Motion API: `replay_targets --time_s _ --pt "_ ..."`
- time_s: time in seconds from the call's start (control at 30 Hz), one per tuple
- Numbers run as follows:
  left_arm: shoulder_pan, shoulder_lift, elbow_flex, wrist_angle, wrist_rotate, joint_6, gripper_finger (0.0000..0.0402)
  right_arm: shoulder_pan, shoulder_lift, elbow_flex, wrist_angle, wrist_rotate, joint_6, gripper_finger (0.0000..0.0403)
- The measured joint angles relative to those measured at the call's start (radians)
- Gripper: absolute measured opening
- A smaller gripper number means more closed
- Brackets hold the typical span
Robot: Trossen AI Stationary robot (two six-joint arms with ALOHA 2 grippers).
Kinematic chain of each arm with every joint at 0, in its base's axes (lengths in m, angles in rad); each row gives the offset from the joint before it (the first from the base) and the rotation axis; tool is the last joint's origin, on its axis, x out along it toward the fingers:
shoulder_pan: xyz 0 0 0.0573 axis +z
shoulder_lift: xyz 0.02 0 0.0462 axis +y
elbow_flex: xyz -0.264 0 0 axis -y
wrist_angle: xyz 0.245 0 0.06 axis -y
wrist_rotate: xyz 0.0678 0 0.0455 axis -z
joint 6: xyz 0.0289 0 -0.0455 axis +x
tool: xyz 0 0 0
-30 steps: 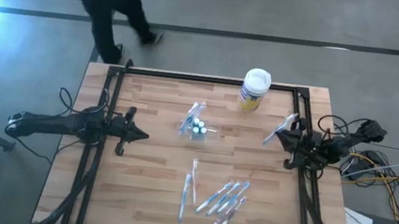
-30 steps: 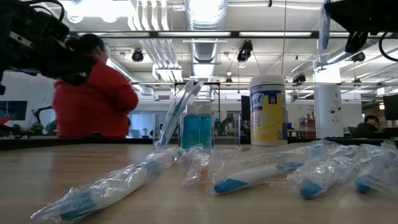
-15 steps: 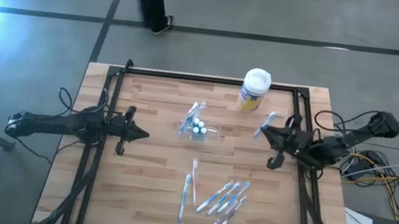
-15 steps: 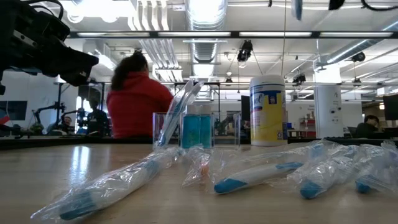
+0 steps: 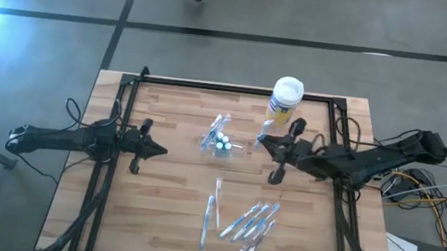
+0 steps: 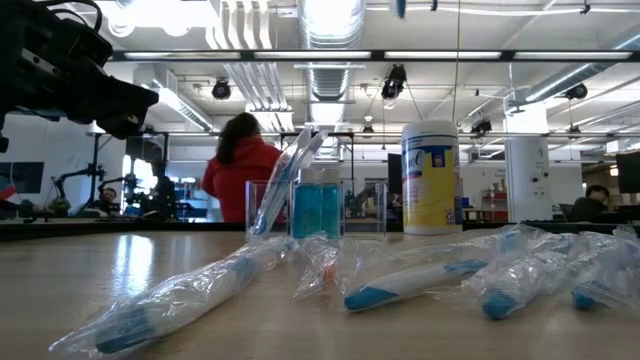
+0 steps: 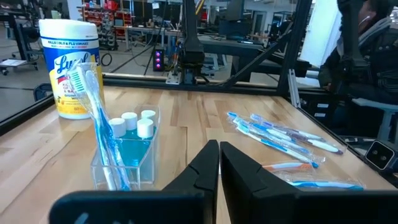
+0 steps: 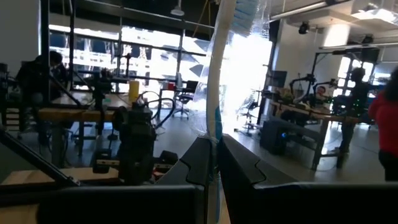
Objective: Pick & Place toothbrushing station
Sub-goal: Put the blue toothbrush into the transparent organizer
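The clear plastic holder [image 5: 223, 145] stands on its base on the wood table [image 5: 163, 212], left of centre toward the far side. It holds wrapped toothbrushes and small white-capped blue bottles, and also shows in the left wrist view [image 7: 127, 149] and the low view [image 6: 320, 210]. My right gripper [image 5: 265, 142] is above the table just right of the holder, shut on a wrapped toothbrush [image 8: 214, 93]. My left gripper [image 5: 161, 152] waits shut and empty at the table's left, its fingers [image 7: 219, 158] pointing toward the holder. My right gripper pinches the plastic-wrapped toothbrush by its handle [image 8: 213, 134] between its two fingers. The rest of the brush sticks out past the fingertips, with the blue-bristled head end [image 8: 245, 12] farthest out. The brush is lifted clear of the table.
A yellow canister with a white lid [image 5: 284, 100] stands at the far side, close behind my right gripper. Several wrapped toothbrushes [image 5: 247, 225] lie loose on the table's near half, and one more [image 5: 216, 201] lies beside them. A black frame [image 5: 125, 97] runs around the table.
My right gripper has moved from the table's right edge toward the left, carrying the wrapped toothbrush up close to the holder and the canister. The holder and my left arm have kept still. A person behind the table has walked away.
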State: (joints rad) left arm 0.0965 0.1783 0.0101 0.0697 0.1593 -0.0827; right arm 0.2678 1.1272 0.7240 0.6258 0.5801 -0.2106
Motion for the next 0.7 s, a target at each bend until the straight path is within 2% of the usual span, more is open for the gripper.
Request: replay_targets --time_s 0.37,0.7 --pt "0.000 0.000 0.000 -0.027 0.000 -0.001 0.0026 -0.079 0.209 -0.047 0.343 -0.040 -0.007 0.0018" --pt "0.000 0.000 -0.001 -0.028 0.000 -0.001 0.0019 -0.157 0.412 -0.103 0.500 -0.040 0.076 0.0018"
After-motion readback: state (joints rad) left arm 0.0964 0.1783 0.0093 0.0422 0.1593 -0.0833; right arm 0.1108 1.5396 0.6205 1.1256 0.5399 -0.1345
